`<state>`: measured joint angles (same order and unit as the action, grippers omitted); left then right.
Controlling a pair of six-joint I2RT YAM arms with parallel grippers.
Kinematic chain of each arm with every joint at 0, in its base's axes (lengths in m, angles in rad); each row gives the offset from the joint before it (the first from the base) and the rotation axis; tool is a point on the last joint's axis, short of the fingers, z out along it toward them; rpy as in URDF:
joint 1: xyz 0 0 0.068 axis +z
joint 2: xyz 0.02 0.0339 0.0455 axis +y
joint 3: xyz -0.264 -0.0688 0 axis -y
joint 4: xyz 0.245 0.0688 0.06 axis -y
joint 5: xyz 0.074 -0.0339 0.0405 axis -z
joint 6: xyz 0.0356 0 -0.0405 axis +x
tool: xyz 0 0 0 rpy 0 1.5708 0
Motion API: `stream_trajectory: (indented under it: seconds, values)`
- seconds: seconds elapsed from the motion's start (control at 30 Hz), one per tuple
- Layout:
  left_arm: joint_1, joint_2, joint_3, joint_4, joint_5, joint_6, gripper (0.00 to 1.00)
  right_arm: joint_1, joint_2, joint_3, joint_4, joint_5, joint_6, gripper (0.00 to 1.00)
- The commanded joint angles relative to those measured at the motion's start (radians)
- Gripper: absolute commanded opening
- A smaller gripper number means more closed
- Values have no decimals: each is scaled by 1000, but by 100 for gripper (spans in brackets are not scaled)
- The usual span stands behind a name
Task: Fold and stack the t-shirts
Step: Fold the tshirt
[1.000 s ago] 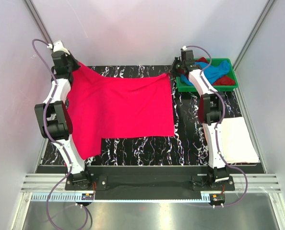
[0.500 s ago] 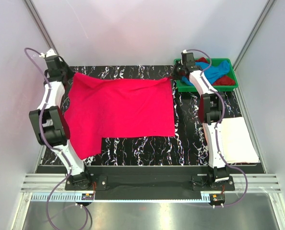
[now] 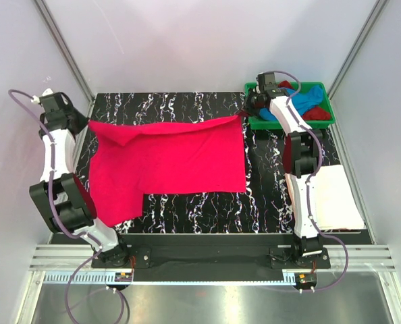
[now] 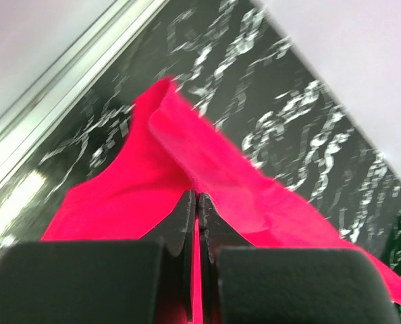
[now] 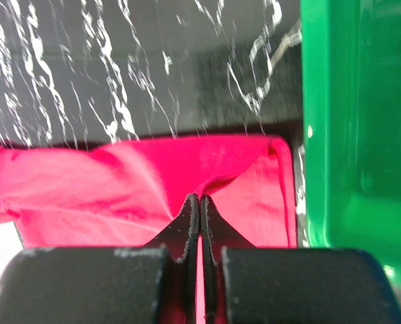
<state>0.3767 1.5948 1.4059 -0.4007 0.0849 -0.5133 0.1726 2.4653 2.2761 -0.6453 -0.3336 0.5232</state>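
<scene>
Hot pink t-shirt (image 3: 167,162) stretched further left than before, left pincer (image 4: 197,200) and right pincer (image 5: 199,200) tight on it.

The left arm (image 3: 54,150) and right arm (image 3: 286,116) have white link shells and bulky black joint housings. A mauve cable (image 3: 346,258) loops along each. The jaws are matte black, tapering thin.
</scene>
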Motion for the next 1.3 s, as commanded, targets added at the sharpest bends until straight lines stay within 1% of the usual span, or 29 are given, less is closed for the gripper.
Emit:
stream_trajectory:
  seconds: [0.0, 0.17, 0.3, 0.4, 0.63, 0.87, 1.03, 1.27]
  values:
    - [25, -18, -21, -56, 58, 10, 0, -5, -109, -49, -48, -18, -28, 0]
    - [39, -13, -57, -81, 96, -11, 0, -5, -129, -87, -83, -7, -43, 0]
    - [62, -30, -91, -96, 79, -31, 0, -7, -141, -127, -96, -13, -43, 0]
    - [77, -22, -87, -116, 79, -30, 0, -5, -154, -162, -80, -13, -42, 0]
    - [111, -41, -117, -112, 110, -50, 0, -5, -141, -121, -96, -13, -52, 0]
    - [120, -94, -191, -79, 191, -106, 0, -7, -132, -98, -103, -7, -60, 0]
    - [123, -108, -249, -90, 150, -111, 0, -5, -124, -104, -117, -15, -63, 0]
    - [126, -127, -298, -92, 82, -119, 0, -5, -140, -164, -120, -2, -81, 2]
